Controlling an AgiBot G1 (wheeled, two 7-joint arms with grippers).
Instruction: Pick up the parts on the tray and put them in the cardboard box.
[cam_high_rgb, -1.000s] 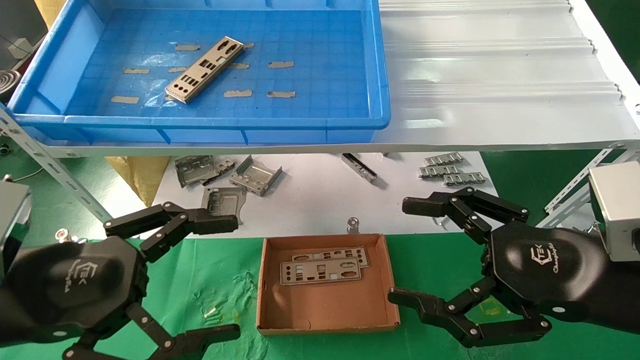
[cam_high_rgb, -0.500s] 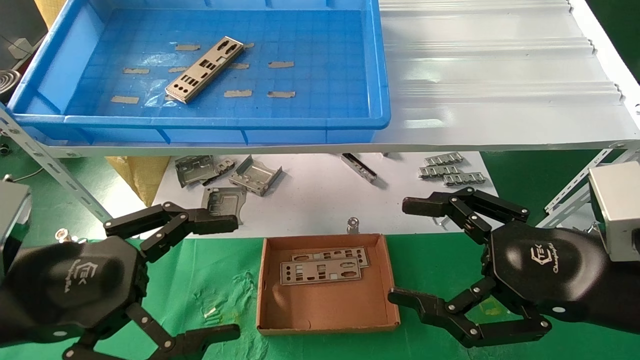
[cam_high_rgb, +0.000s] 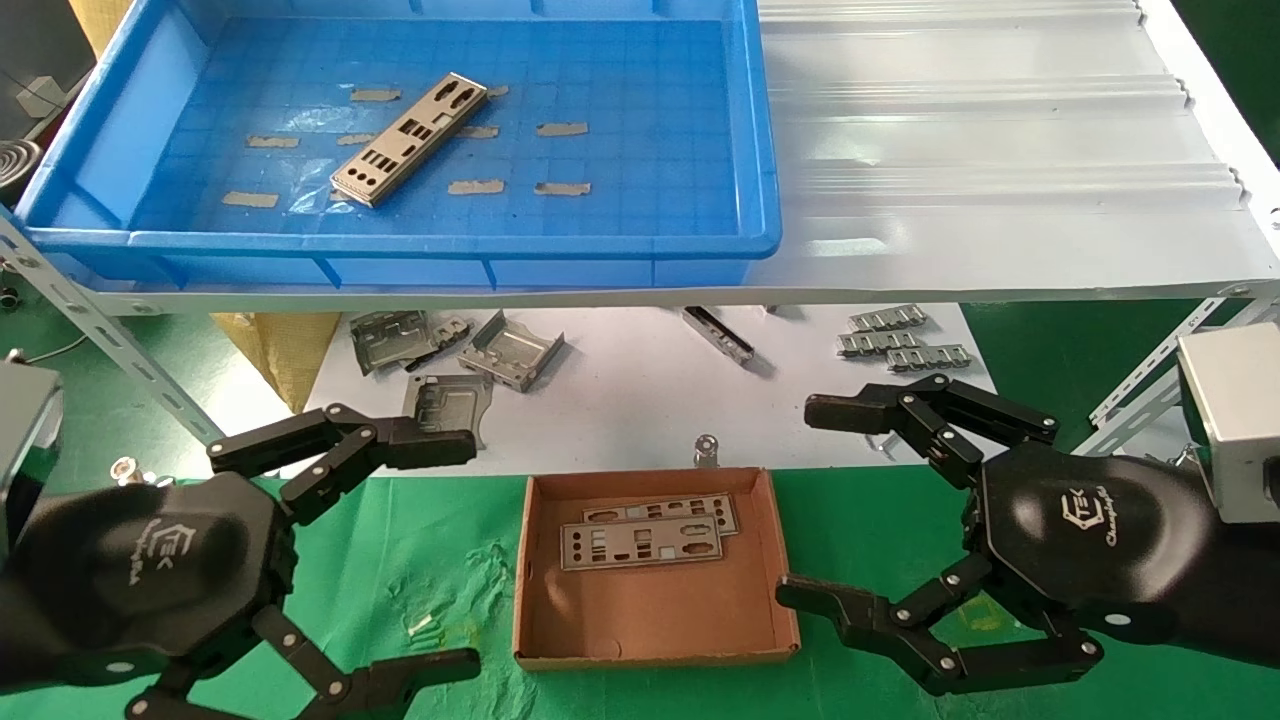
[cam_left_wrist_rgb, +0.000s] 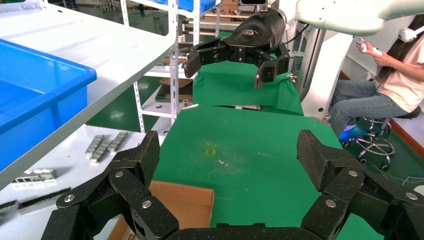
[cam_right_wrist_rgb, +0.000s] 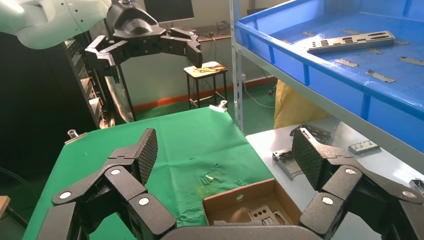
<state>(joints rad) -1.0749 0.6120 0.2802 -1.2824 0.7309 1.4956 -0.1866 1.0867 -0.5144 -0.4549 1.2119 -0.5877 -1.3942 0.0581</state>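
Observation:
One silver-grey punched plate (cam_high_rgb: 408, 139) lies at a slant on the floor of the blue tray (cam_high_rgb: 762, 160) on the upper shelf; it also shows in the right wrist view (cam_right_wrist_rgb: 350, 41). Two more plates (cam_high_rgb: 645, 537) lie overlapped in the brown cardboard box (cam_high_rgb: 535, 630) on the green cloth, also seen in the right wrist view (cam_right_wrist_rgb: 265, 214). My left gripper (cam_high_rgb: 450, 555) hangs open and empty left of the box. My right gripper (cam_high_rgb: 815, 505) hangs open and empty right of the box. Both are at about the tray's height.
Bent grey metal brackets (cam_high_rgb: 505, 350) and ribbed silver strips (cam_high_rgb: 900, 345) lie on the white sheet (cam_high_rgb: 640, 400) under the shelf (cam_high_rgb: 1000, 150). Slotted shelf struts (cam_high_rgb: 90, 320) stand at both sides. A person sits behind in the left wrist view (cam_left_wrist_rgb: 385, 85).

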